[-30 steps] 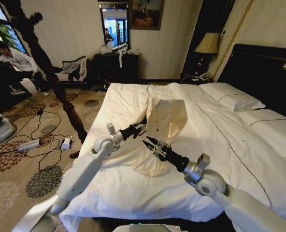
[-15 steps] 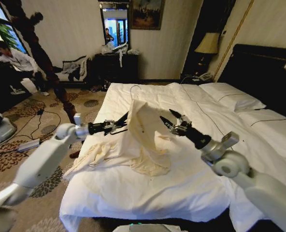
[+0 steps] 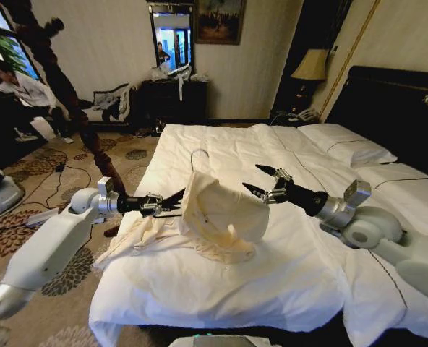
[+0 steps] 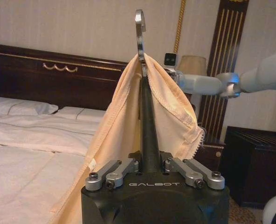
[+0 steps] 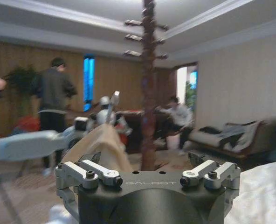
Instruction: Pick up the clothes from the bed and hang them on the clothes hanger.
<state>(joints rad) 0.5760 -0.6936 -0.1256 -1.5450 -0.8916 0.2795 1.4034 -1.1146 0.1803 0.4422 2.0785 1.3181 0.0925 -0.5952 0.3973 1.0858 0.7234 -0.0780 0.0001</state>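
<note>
The left pincer (image 3: 172, 202), clamping the thin dark hanger (image 4: 146, 116), has lifted the draped cream garment (image 3: 217, 217) off the white-duveted bed (image 3: 286, 267); the right pincer (image 3: 261, 181), now spread, has let go.

The left hand (image 3: 172, 203) now holds the hanger (image 3: 197, 160) with the shirt (image 3: 221, 213); the right hand (image 3: 261, 183) has let go.

"GALBOT" reads on the left gripper (image 4: 149, 173) housing, just behind its fingers; the right gripper (image 5: 149, 179) housing apparently bears the same word.
</note>
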